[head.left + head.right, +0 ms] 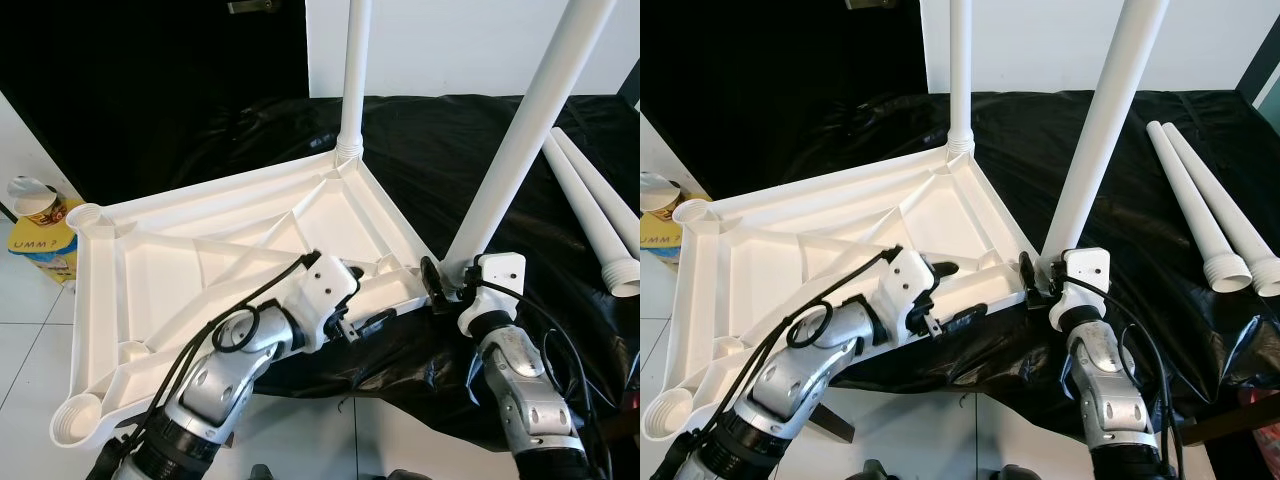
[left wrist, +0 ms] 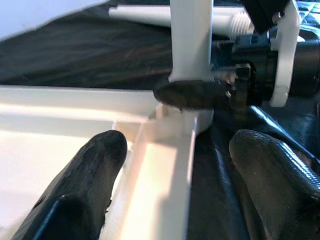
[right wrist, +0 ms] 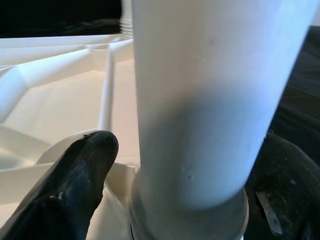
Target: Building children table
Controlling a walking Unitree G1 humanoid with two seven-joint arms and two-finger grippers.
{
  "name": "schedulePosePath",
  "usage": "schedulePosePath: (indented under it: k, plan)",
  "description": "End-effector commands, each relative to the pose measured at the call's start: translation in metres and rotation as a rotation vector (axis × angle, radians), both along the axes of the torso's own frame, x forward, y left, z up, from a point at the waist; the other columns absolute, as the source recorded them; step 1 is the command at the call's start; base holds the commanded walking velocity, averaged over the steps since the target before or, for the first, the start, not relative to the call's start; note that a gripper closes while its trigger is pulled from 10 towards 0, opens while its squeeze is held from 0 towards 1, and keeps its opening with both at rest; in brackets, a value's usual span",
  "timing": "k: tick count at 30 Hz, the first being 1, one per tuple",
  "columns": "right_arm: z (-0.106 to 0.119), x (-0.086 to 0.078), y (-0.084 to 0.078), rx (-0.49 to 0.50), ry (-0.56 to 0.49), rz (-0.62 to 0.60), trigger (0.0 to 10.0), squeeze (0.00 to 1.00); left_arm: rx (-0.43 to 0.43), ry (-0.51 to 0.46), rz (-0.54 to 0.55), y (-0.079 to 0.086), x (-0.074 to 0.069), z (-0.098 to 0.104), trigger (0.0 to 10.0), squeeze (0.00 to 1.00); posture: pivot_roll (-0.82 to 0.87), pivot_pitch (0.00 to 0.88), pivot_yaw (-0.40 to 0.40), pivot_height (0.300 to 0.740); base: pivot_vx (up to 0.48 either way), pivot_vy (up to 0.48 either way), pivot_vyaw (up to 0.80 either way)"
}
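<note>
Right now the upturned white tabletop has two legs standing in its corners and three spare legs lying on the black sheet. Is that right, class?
Not quite. Two legs stand in the tabletop, one at the far corner and one at the right hand, but the left eye view shows two spare legs on the black sheet, not three.

There was one white tabletop [image 1: 200,240], lying upside down on one black cloth [image 1: 450,150]. Four white legs were counted: two stood at corners of the tabletop, one at the far corner [image 1: 355,70] and one at the near right corner [image 1: 525,120], and two lay loose side by side on the cloth [image 1: 1200,200]. Two corner sockets [image 1: 88,215] stood without legs. One paper cup [image 1: 35,200] stood on one yellow box [image 1: 45,245].
</note>
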State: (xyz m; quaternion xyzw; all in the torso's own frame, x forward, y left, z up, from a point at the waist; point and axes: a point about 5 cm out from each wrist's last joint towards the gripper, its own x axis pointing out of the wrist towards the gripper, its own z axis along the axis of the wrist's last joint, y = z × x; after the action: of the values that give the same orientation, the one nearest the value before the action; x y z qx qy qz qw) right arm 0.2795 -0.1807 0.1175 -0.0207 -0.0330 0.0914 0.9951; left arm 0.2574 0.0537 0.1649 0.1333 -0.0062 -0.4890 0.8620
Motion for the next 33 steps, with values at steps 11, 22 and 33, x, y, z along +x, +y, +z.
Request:
schedulePosePath:
  k: [11, 22, 33]
  plan:
    - [0.013, 0.026, -0.005, -0.124, -0.004, 0.325, 10.0, 0.0, 0.015, -0.024, -0.045, -0.004, 0.006, 0.005, 10.0, 0.0, 0.04, 0.018, 0.019, 0.74, 0.0, 0.0, 0.0]
    - [0.005, 0.032, -0.003, -0.151, 0.023, 0.376, 0.0, 0.0, 0.035, -0.01, -0.089, -0.005, 0.0, 0.0, 10.0, 0.0, 0.04, 0.017, 0.006, 0.74, 0.0, 0.0, 0.0]
    - [-0.012, 0.029, -0.009, -0.148, 0.084, 0.33, 10.0, 0.0, 0.046, -0.014, -0.086, -0.008, 0.001, -0.002, 10.0, 0.0, 0.02, 0.033, 0.016, 0.74, 0.0, 0.0, 0.0]
